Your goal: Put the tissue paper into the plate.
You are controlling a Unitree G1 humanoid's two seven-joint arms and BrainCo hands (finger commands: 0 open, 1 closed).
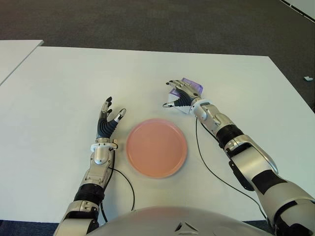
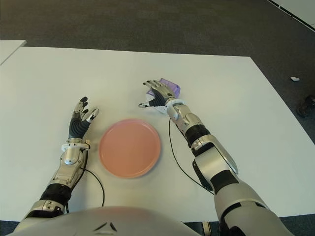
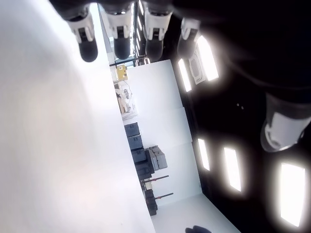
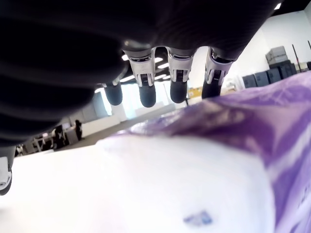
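Observation:
The tissue paper is a soft pack (image 1: 195,86) in purple and white wrap, lying on the white table (image 1: 74,83) beyond and to the right of the plate. My right hand (image 1: 173,95) hovers over its near left side, fingers (image 4: 147,94) stretched out above the wrap and the thumb held apart, gripping nothing. In the right wrist view the pack (image 4: 184,184) fills the space under the palm. The pink round plate (image 1: 156,147) sits empty near the table's front, between my arms. Left of the plate is my left hand (image 1: 114,109), with straight, spread fingers (image 3: 87,46).
A black cable (image 1: 209,167) runs along the table from the right forearm, just right of the plate. A second white table (image 1: 12,54) stands at the far left across a narrow gap. Dark carpet (image 1: 162,22) lies beyond the far edge.

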